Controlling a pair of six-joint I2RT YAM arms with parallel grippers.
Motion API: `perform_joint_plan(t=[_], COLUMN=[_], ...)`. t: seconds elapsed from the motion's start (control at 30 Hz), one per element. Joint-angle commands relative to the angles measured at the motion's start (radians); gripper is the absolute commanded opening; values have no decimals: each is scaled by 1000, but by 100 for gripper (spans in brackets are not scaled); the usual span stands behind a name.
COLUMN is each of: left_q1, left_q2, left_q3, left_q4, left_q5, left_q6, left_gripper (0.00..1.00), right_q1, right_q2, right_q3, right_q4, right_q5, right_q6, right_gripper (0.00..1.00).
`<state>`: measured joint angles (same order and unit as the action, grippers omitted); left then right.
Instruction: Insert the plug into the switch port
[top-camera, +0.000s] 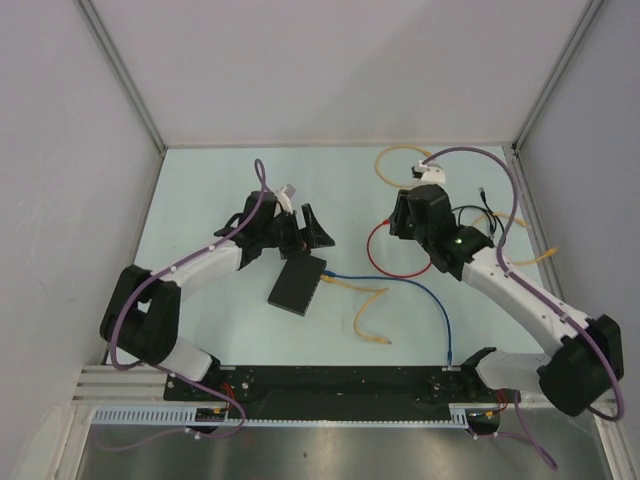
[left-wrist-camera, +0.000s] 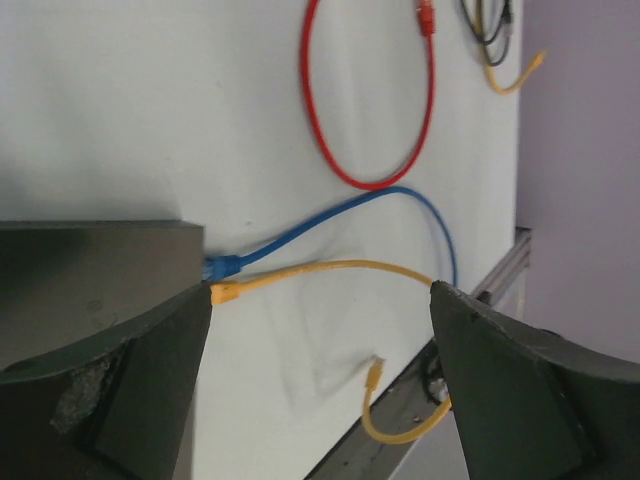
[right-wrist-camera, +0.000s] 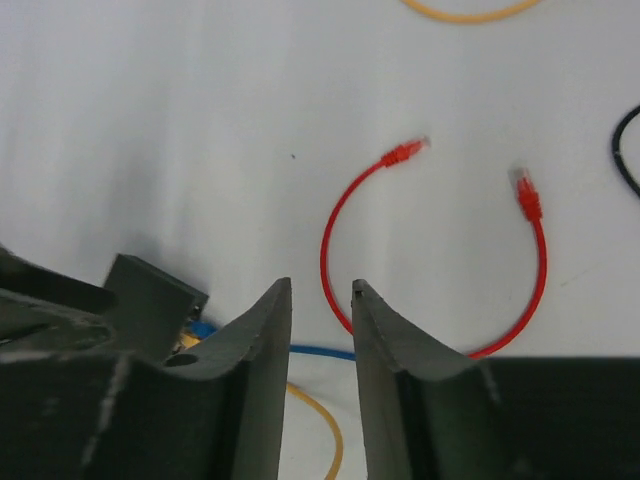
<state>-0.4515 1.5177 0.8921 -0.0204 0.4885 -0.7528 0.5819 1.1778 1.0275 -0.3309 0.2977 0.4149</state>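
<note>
The switch (top-camera: 298, 285) is a flat black box lying on the table just in front of my left gripper (top-camera: 300, 235). A blue cable (top-camera: 420, 290) and a yellow cable (top-camera: 360, 300) are plugged into its right edge; the blue plug (left-wrist-camera: 222, 266) and the yellow plug (left-wrist-camera: 226, 291) sit side by side. The yellow cable's free plug (left-wrist-camera: 375, 372) lies loose near the table's front edge. My left gripper (left-wrist-camera: 320, 290) is wide open and empty above that edge of the switch (left-wrist-camera: 100, 260). My right gripper (right-wrist-camera: 322, 290) hovers over a red cable (right-wrist-camera: 330, 240) with a narrow empty gap between its jaws.
The red cable (top-camera: 385, 250) has both of its plugs (right-wrist-camera: 405, 152) free. A black cable (top-camera: 470, 215) and more yellow cables (top-camera: 395, 165) lie at the back right. Grey walls close in three sides. A black rail (top-camera: 340, 385) runs along the front edge.
</note>
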Motion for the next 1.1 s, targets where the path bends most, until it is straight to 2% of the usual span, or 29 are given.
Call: perform_joint_plan(t=[0.0, 0.1, 0.23, 0.37, 0.63, 0.77, 0.87, 0.97, 1.07], left_q1=[2, 2, 2, 2, 2, 2, 2, 2, 2], left_q2=[-125, -212, -323, -428, -513, -511, -511, -514, -518], left_q3=[41, 28, -15, -59, -108, -111, -117, -130, -146], left_q4=[-139, -223, -297, -352, -389, -395, -388, -372, -351], left_q5=[-149, -247, -347, -389, -421, -423, -416, -404, -390], left_q6=[144, 227, 320, 388, 477, 500, 513, 523, 532], left_gripper=[95, 95, 95, 95, 95, 95, 95, 95, 95], right_q1=[13, 45, 67, 75, 84, 79, 84, 99, 98], right_q2=[138, 265, 430, 572, 695, 724, 724, 701, 668], right_q3=[-10, -1, 54, 115, 189, 207, 209, 209, 209], right_q4=[-24, 24, 4, -34, -66, -102, -164, -279, -402], right_q5=[-48, -55, -54, -81, -77, -88, -111, -111, -111], right_q6=[-5, 5, 18, 12, -42, -103, -172, -229, -283], right_gripper=[40, 43, 43, 42, 38, 32, 17, 6, 4])
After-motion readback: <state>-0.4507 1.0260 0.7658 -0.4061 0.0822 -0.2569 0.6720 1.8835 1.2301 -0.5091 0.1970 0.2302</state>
